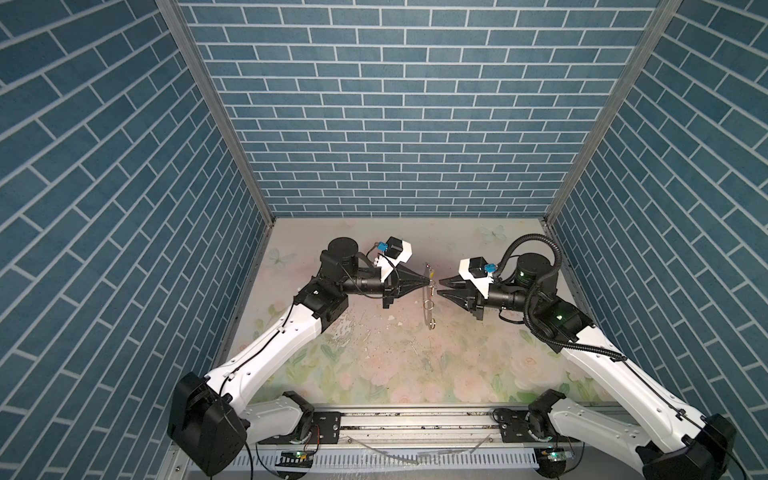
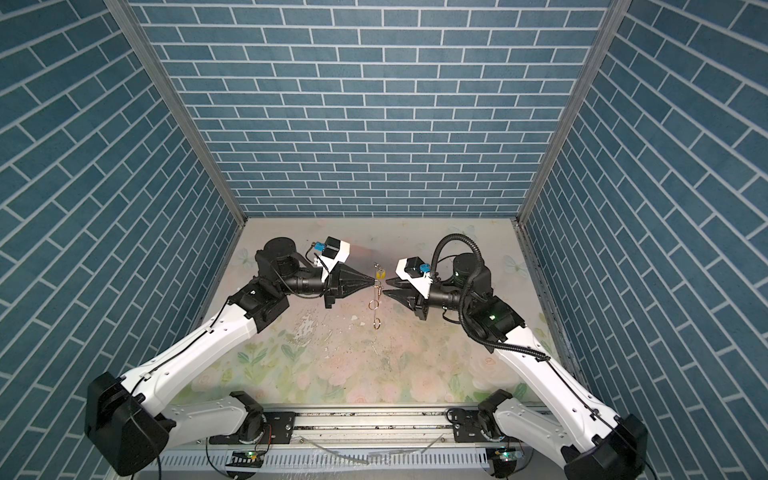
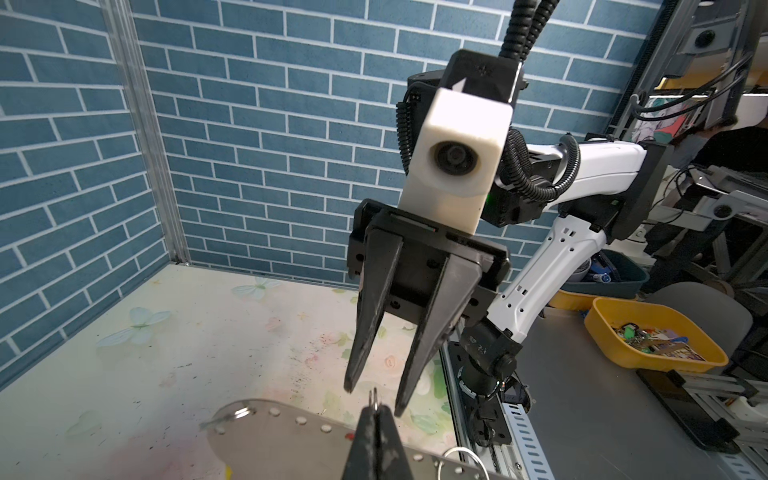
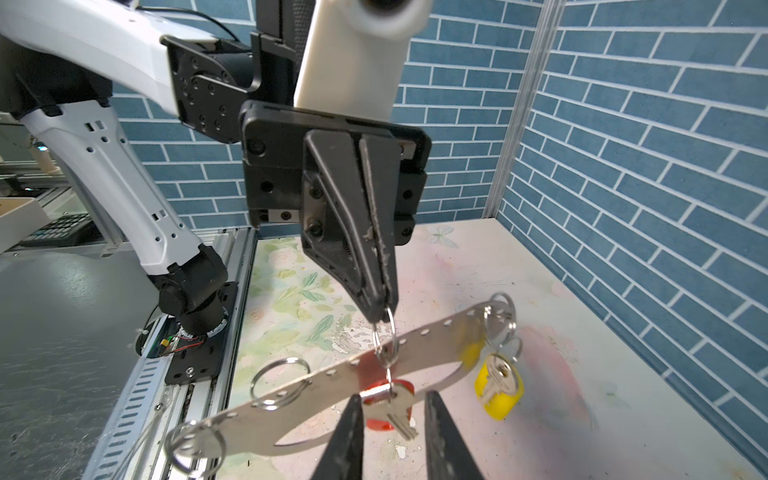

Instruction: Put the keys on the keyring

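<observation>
The left arm reaches in from the table's (image 1: 374, 357) near left corner. Its left gripper (image 1: 428, 284) points toward the right edge with the jaws pressed together. In the right wrist view the tips pinch a silver ring (image 4: 393, 332) that passes through the keyring (image 4: 316, 397).

The keyring shows here as a flat grey plate with an oval cut-out and a row of small holes along one edge. It hangs clear of the table, about midway between the left and right edges. In both top views it is edge-on, a thin line running toward the near edge.

The red-tagged key (image 4: 395, 405) dangles from the pinched ring, under the plate. The yellow-tagged key (image 4: 498, 386) hangs from a ring at the plate's far end. Another loose ring (image 4: 282, 360) sits further along the holes.

Just right of the plate, the right gripper (image 1: 441, 289) faces the left one with its jaws partly apart, holding nothing. In its wrist view the two fingers (image 4: 349, 436) stand on either side of the red-tagged key. Whether one brushes it I cannot tell. The plate and that key lie between the two grippers' tips.

A black ribbed hose (image 1: 534, 236) loops over the right arm. Blue brick-pattern walls (image 1: 395, 124) close three sides. A metal rail (image 1: 415, 419) runs along the near edge. Beyond the rail, off the table, the left wrist view shows a yellow bin (image 3: 631, 359) of small items.
</observation>
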{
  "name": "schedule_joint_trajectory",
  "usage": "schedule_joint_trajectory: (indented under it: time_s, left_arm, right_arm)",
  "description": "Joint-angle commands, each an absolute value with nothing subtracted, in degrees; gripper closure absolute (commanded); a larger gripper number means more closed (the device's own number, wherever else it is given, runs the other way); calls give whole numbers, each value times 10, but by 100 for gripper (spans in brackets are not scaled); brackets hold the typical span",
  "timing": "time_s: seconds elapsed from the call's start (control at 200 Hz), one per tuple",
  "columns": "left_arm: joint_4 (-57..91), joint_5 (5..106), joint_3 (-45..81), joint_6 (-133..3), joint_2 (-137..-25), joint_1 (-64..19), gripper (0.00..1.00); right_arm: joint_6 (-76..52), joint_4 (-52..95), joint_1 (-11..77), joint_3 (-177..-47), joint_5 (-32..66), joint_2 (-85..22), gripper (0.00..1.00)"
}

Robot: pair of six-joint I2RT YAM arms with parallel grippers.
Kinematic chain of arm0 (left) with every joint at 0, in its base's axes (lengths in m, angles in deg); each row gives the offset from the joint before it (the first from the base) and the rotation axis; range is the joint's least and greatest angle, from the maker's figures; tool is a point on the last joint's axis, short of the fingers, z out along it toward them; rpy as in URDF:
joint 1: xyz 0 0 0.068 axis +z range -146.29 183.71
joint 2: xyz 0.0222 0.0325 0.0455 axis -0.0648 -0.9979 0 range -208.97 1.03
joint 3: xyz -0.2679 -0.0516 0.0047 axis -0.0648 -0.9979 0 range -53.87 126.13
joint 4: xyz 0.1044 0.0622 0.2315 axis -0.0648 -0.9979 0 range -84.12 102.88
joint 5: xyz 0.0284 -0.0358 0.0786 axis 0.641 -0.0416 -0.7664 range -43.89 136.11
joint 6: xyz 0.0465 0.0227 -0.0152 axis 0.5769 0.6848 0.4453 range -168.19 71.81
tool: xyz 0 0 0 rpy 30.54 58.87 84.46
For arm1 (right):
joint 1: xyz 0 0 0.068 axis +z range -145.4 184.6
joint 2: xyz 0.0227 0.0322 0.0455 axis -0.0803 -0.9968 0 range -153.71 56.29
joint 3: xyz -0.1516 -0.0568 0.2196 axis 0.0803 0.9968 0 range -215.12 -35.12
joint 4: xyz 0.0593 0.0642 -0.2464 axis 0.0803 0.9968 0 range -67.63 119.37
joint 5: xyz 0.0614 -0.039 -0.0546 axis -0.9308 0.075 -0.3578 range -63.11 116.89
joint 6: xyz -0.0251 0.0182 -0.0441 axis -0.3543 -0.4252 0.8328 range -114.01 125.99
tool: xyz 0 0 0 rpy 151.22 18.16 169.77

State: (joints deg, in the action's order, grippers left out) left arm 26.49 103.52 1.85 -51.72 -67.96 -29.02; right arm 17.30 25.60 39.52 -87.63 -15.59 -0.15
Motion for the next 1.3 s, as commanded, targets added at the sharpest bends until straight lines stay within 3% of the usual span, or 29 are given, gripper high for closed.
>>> schedule_joint_trajectory:
  time_s: [0.0, 0.225, 0.445, 0.555, 0.83, 1.295]
  left_arm:
    - [398, 992, -17, -570, -658, -287, 100]
    - [647, 887, -125, -627, -646, -295, 100]
    - [862, 853, -183, -651, -699, -302, 100]
    - [926, 849, -178, -671, -736, -303, 100]
    - [933, 814, -165, -652, -764, -318, 100]
    - [934, 812, -159, -647, -771, -325, 100]
  right_arm:
    - [147, 255, 396, -904, -103, 19, 68]
    - [31, 205, 396, -929, -19, -6, 67]
    - [-22, 187, 396, -969, -47, -49, 88]
    - [-23, 178, 396, -976, -73, -63, 88]
    - [-17, 178, 397, -975, -112, -78, 75]
    - [-27, 165, 397, -980, -138, -91, 77]
